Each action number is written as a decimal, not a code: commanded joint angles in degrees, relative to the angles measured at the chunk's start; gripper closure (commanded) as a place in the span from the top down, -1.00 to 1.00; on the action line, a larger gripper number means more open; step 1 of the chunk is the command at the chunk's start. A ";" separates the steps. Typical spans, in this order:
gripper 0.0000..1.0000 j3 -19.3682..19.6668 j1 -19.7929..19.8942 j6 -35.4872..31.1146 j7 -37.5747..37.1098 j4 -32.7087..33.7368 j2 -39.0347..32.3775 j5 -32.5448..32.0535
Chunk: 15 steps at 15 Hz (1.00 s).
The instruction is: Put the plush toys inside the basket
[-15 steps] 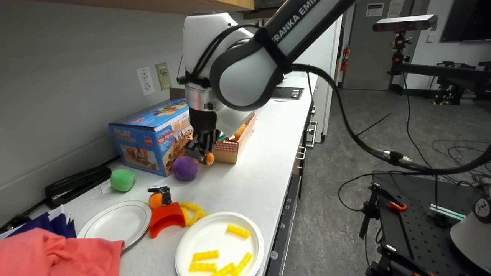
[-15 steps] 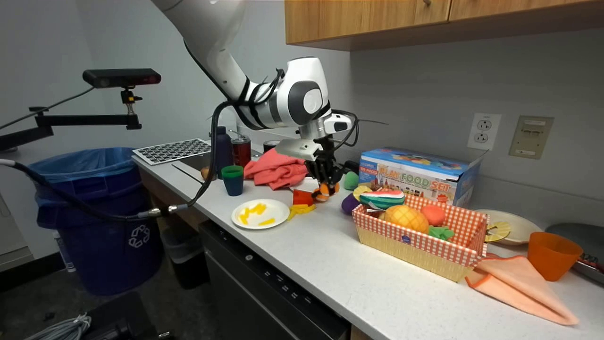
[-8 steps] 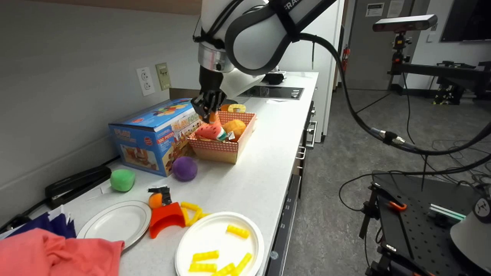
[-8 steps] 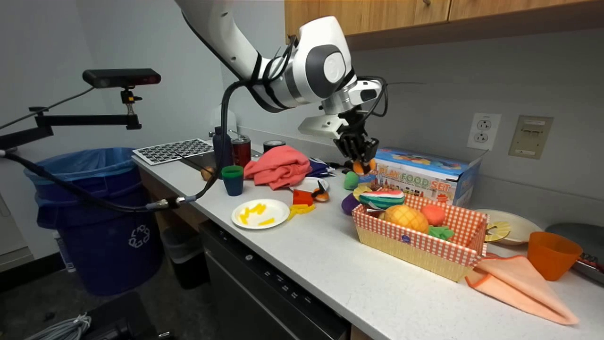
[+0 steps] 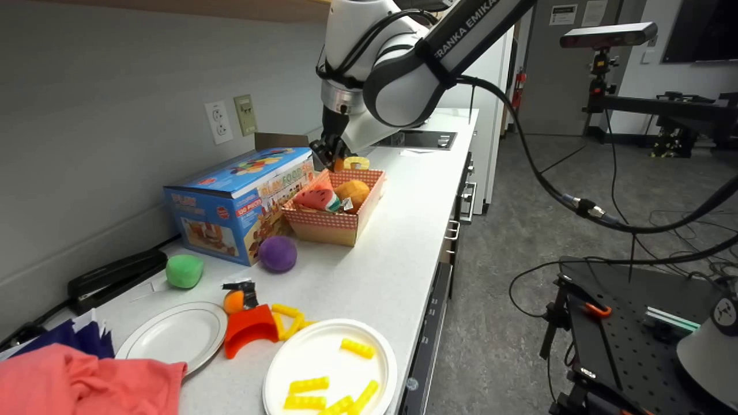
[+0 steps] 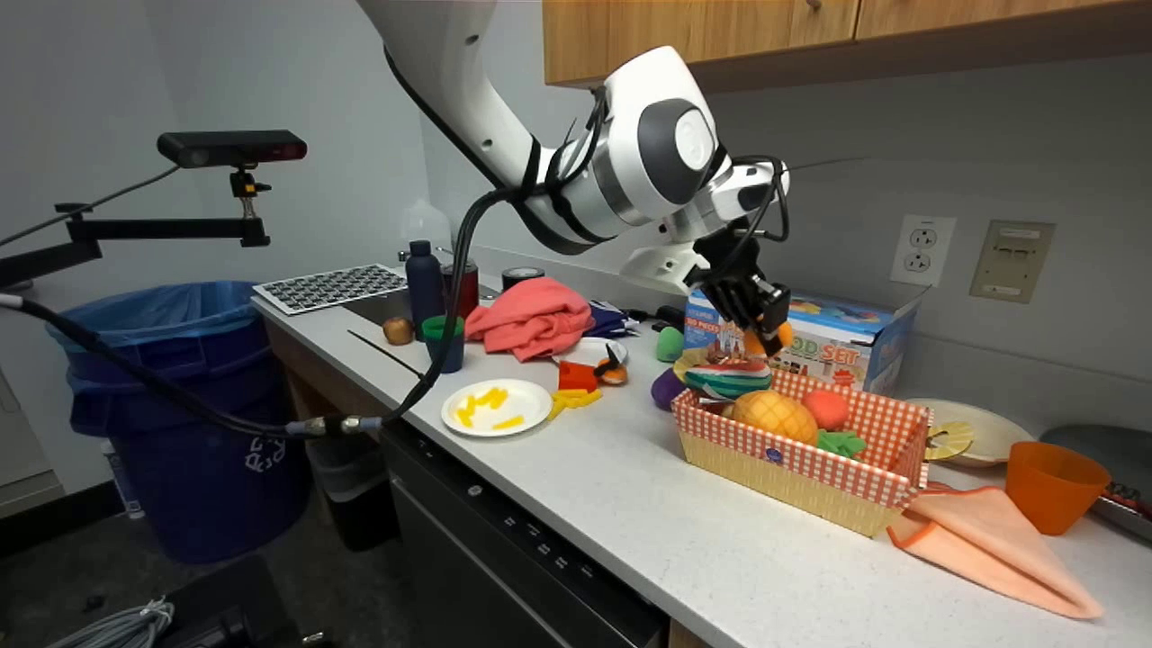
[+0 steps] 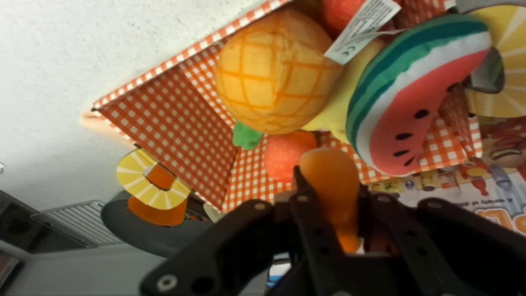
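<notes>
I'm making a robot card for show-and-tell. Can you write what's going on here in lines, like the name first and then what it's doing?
Tool: closed on an orange toy, held up in the air
Basket: on the counter, checked inside
Inside it: pineapple and red toy
At one end of it: watermelon slice
Outside it: purple round thing, green thing
Next to it: blue box
Also out: white plate with yellow sticks
Not sure: whether the orange toy is right over the basket
</notes>
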<state>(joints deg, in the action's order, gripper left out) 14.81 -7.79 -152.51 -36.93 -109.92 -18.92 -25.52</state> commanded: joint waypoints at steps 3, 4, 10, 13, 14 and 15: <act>0.22 1.77 -1.02 -0.49 -7.10 0.74 -2.32 -3.41; 0.35 1.72 -0.99 -0.52 -7.56 0.71 -2.49 -3.45; 1.00 1.61 -1.60 -0.96 -9.18 0.39 -2.10 -4.43; 1.00 0.30 -2.04 -1.89 -7.40 -0.29 -1.06 -4.23; 1.00 -0.18 -2.46 -1.88 -6.80 -0.23 -0.86 -4.33; 1.00 -1.05 -2.77 -1.67 -5.56 -0.11 -0.65 -3.98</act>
<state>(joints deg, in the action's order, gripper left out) 14.95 -9.44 -153.78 -43.91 -109.72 -20.85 -28.57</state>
